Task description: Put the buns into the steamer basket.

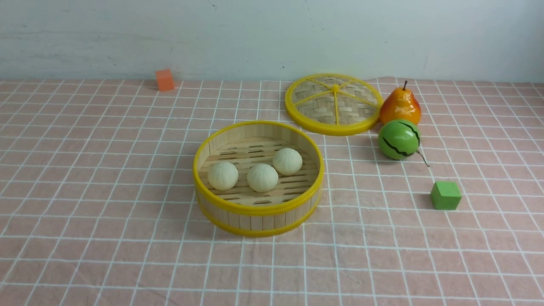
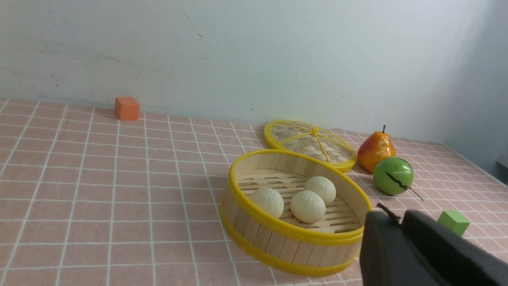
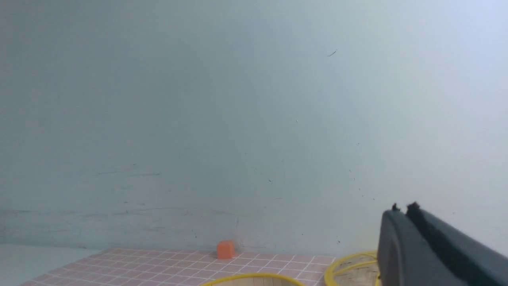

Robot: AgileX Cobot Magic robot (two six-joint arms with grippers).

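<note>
Three cream-white buns point(image 1: 222, 175) point(image 1: 262, 177) point(image 1: 287, 161) lie side by side on the slatted floor of the bamboo steamer basket point(image 1: 221, 202) in the middle of the cloth. In the left wrist view the buns point(image 2: 308, 206) sit inside the basket point(image 2: 278, 240). My left gripper point(image 2: 399, 216) is shut and empty, held high above the table, away from the basket. My right gripper point(image 3: 401, 209) is shut and empty, raised and facing the wall; the basket's rim point(image 3: 254, 277) shows below it. Neither gripper appears in the front view.
A flat woven disc with yellow spokes point(image 1: 334, 103) lies behind the basket. A pear point(image 1: 400, 106), a green striped melon ball point(image 1: 398, 139) and a green cube point(image 1: 445, 195) are to the right. An orange cube point(image 1: 164, 79) stands by the back wall.
</note>
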